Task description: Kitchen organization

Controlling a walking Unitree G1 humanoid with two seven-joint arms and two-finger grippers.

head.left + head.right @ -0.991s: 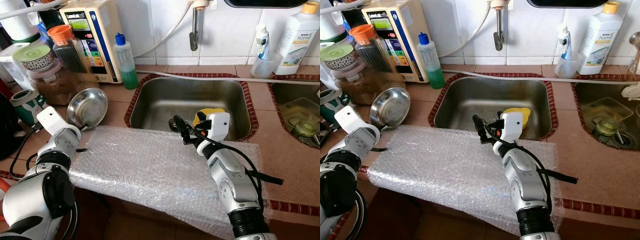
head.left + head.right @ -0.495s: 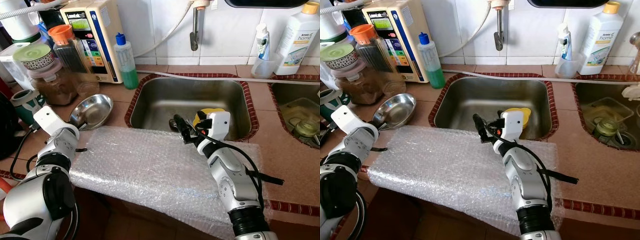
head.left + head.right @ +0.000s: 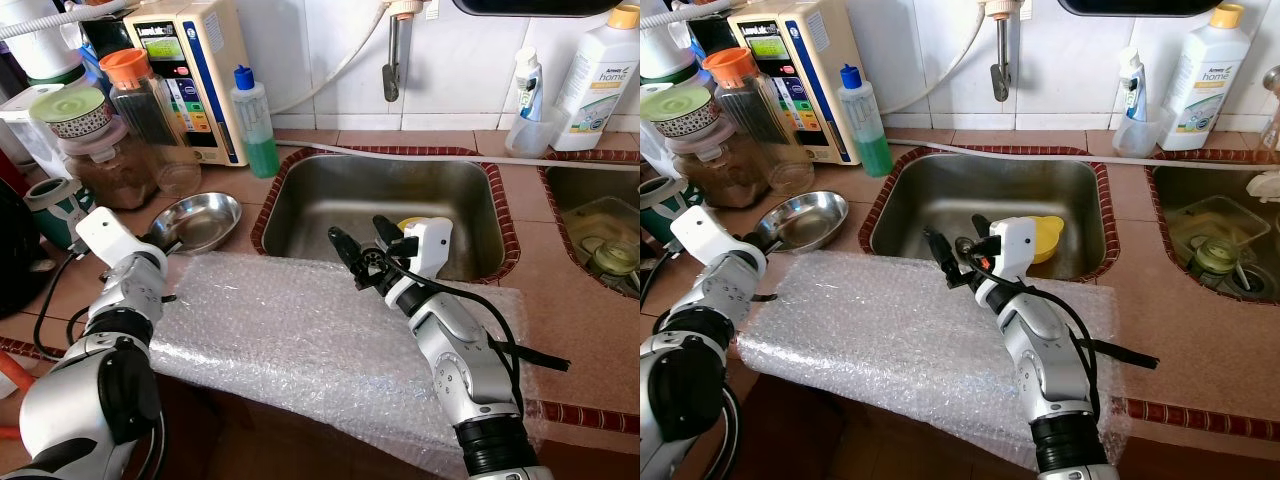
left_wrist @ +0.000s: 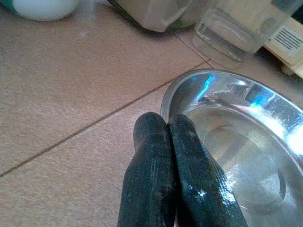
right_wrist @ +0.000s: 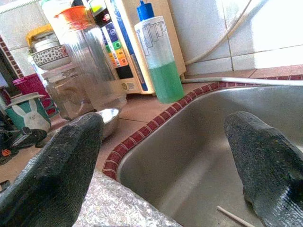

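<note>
A tiled kitchen counter (image 3: 580,300) held a steel sink (image 3: 330,205) in the middle, with a sheet of bubble wrap (image 3: 300,345) spread along the counter's front edge. The right gripper (image 3: 362,252) reached forward over the far edge of the wrap, at the near rim of the sink, its two black fingers (image 5: 57,175) spread wide apart and holding nothing. Just behind it, inside the sink, lay a yellow object (image 3: 1045,238) (partly hidden by the arm).

To the robot's left, a shallow steel bowl (image 3: 205,217) sat flat on the counter, just beyond the wrap's far corner. The left gripper (image 4: 163,124) rested at the bowl's near rim — its fingers pressed tightly together, their tips at or on the rim edge; whether they pinched the metal could not be told.

Behind the bowl stood a green soap bottle (image 3: 253,125), a jar with an orange lid (image 3: 140,95) and a cream-coloured appliance (image 3: 190,70) against the white tiled wall. A second basin (image 3: 600,225) lay far right.
</note>
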